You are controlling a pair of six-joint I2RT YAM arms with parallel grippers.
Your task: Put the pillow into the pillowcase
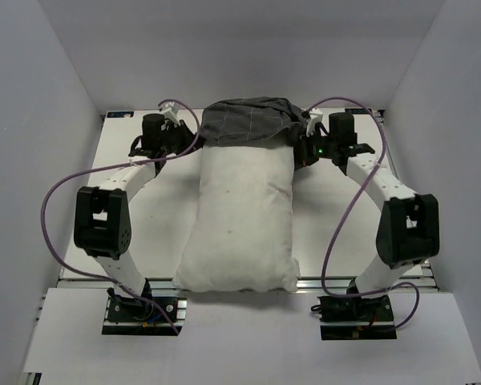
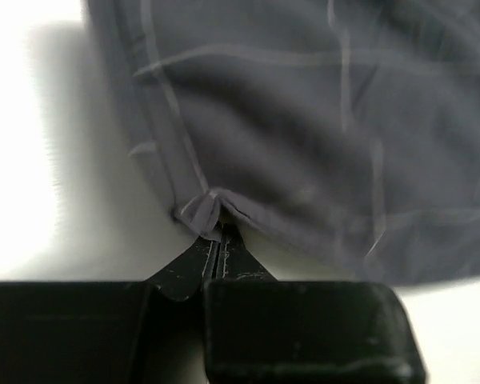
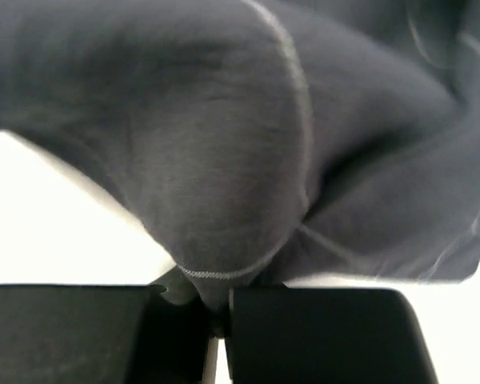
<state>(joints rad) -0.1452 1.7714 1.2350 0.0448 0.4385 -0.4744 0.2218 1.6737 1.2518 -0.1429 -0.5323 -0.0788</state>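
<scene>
The off-white pillow (image 1: 244, 216) lies lengthwise down the middle of the table. Its far end sits inside the dark grey grid-patterned pillowcase (image 1: 247, 122), which covers only that end. My left gripper (image 1: 176, 136) is at the case's left edge, shut on a pinch of the pillowcase hem (image 2: 200, 212); in the left wrist view the jaws (image 2: 216, 240) meet on the fabric. My right gripper (image 1: 305, 144) is at the case's right edge. In the right wrist view the pillowcase (image 3: 224, 184) bulges over the gripper (image 3: 216, 308), whose jaws are shut on a fold of it.
White walls (image 1: 40, 120) close in the table (image 1: 152, 241) on three sides. Purple cables (image 1: 52, 200) loop off both arms beside the pillow. The arm bases (image 1: 140, 309) stand at the near edge, just past the pillow's near end.
</scene>
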